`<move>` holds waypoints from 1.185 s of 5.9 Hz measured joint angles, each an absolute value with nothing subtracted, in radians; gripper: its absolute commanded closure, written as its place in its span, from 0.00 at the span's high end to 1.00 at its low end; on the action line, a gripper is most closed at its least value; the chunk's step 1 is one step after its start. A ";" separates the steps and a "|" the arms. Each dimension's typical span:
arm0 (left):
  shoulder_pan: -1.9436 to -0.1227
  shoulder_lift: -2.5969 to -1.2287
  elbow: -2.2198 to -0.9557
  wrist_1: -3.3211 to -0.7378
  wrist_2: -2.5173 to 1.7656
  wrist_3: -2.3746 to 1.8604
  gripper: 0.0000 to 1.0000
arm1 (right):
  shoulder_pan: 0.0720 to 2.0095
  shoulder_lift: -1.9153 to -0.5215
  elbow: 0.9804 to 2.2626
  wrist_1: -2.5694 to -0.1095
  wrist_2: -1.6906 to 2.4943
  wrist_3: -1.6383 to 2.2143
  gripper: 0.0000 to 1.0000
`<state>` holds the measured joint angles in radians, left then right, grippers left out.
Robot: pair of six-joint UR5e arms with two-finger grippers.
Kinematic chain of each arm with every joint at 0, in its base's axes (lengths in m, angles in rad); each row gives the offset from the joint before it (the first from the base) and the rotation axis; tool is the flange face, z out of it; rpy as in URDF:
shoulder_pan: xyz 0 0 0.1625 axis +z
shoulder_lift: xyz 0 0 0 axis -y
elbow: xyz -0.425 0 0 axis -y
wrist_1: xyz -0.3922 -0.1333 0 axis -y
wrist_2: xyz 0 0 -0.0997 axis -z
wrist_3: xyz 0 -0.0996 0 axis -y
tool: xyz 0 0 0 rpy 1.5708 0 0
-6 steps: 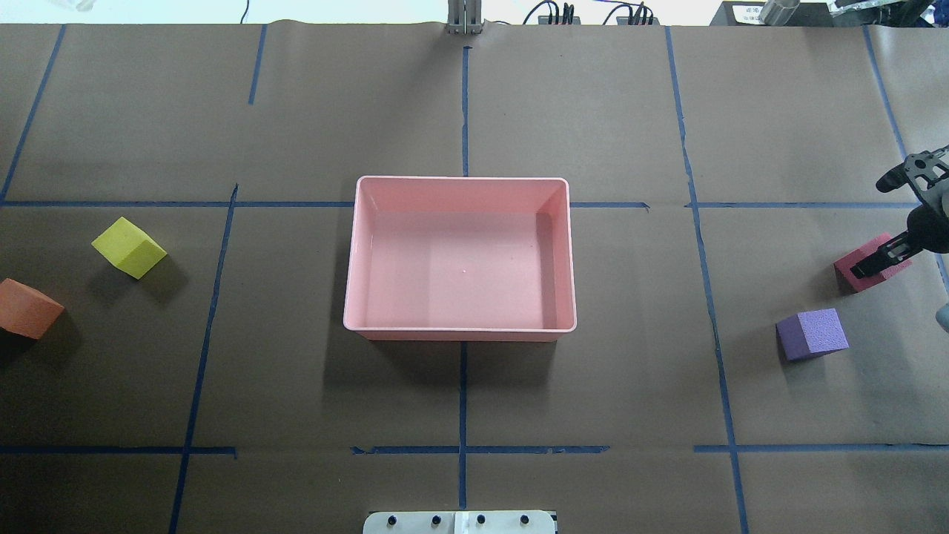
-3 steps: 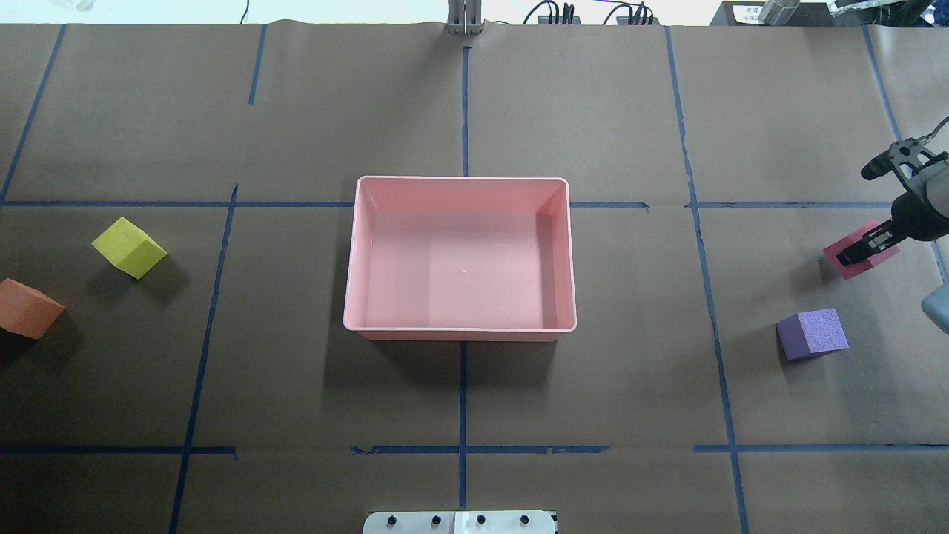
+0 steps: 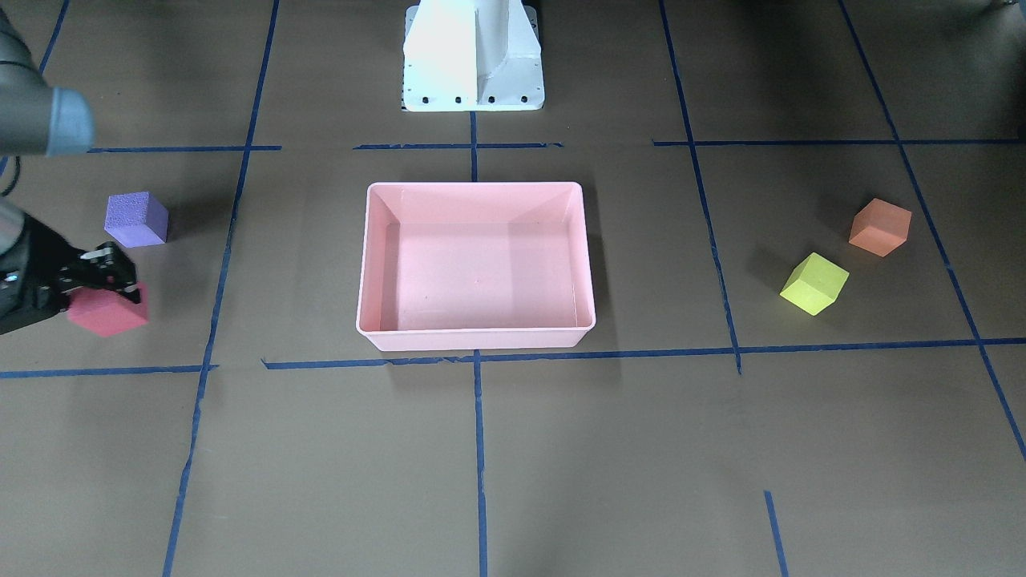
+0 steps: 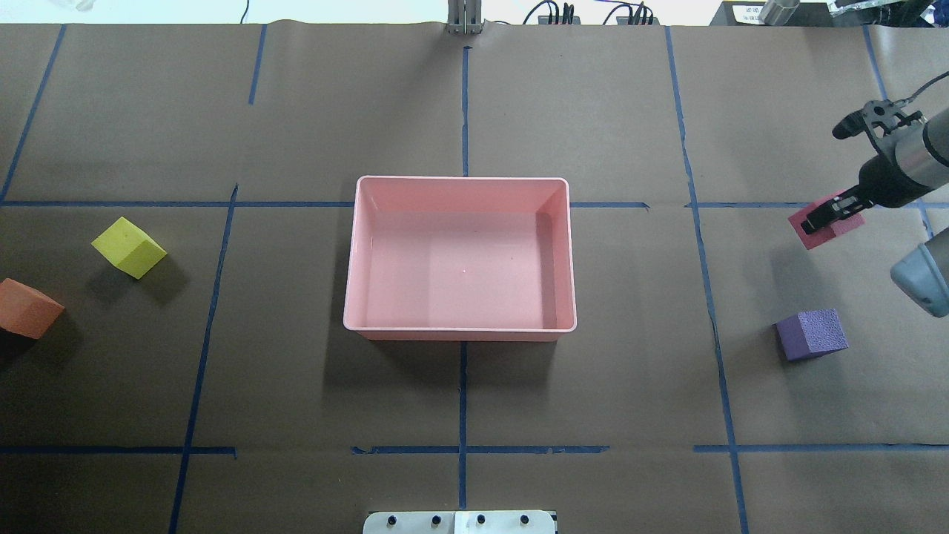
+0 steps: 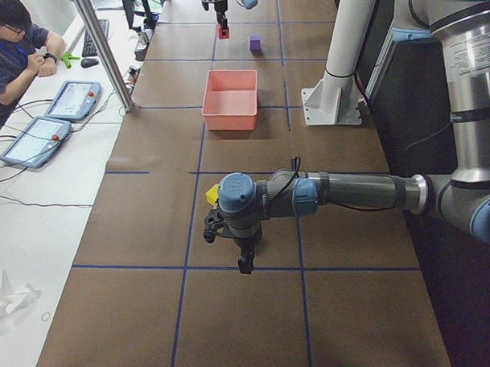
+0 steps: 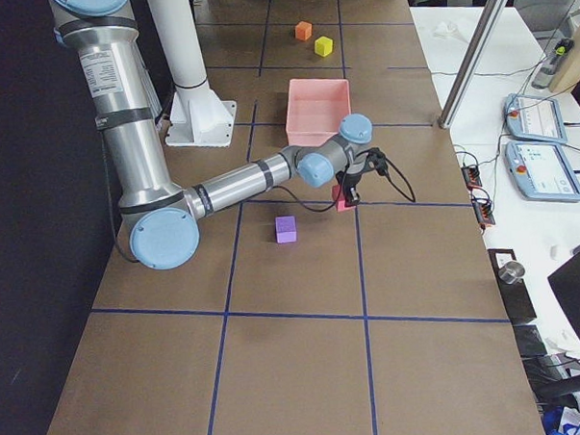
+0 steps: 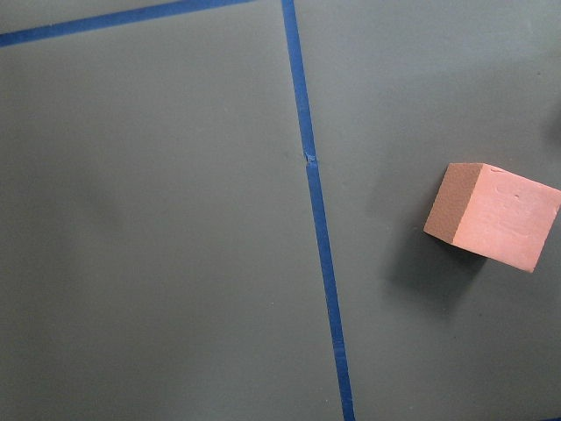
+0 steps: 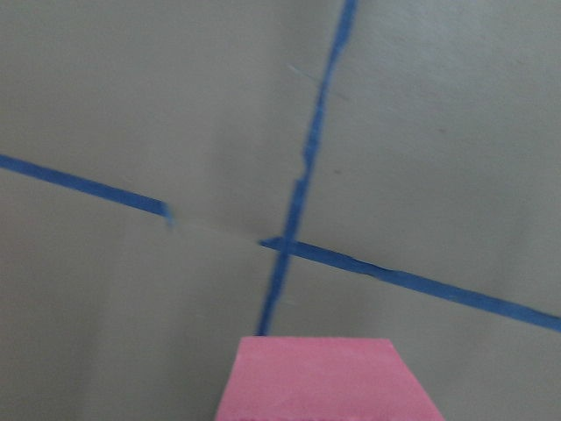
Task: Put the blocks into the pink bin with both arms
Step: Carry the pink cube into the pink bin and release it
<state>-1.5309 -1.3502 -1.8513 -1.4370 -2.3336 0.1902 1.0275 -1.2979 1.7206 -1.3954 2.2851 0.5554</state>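
Since one second ago, the right gripper (image 4: 830,215) and the red block (image 4: 809,231) have shifted up and to the left in the overhead view, away from the right edge and toward the bin (image 4: 460,179). All other items are unchanged.

Right gripper: fingers clamped on the red block. The block hangs clear of the table (image 4: 593,408), its shadow lying apart from it on the brown paper. In the overhead view it sits at mid-right, well apart from the bin. In the right wrist view the block fills the bottom centre, below a crossing of blue tape (image 8: 289,241).

Left gripper (image 5: 244,262): seen only in the left side view, lower centre, pointing down over the table. Whether its fingers are apart or together cannot be told.

Bin: centre of the overhead view, nothing in it.

Purple block (image 4: 812,334): on the table at lower right, below the red block and apart from it.

Yellow block (image 4: 130,247) and orange block (image 4: 26,308): on the table at the left edge, near each other, not touching. The left wrist view shows the orange block at mid-right.
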 measured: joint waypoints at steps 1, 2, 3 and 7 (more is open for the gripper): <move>-1.530 -1.353 -1.852 -1.437 -2.333 0.190 1.00 | 0.971 -1.204 1.764 -1.473 2.278 0.721 0.19; -1.530 -1.364 -1.853 -1.439 -2.333 0.188 1.00 | 0.902 -1.124 1.787 -1.513 2.248 0.884 0.20; -1.527 -1.392 -1.853 -1.443 -2.334 0.185 1.00 | 0.814 -1.050 1.793 -1.534 2.180 1.039 0.20; -1.447 -1.509 -1.819 -1.596 -2.336 0.171 1.00 | 0.492 -0.856 1.767 -1.633 1.862 1.393 1.00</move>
<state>-1.4469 -1.5088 -1.8195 -1.5957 -2.3356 0.1706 0.4915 -0.8555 1.7673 -1.6334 1.8621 1.3931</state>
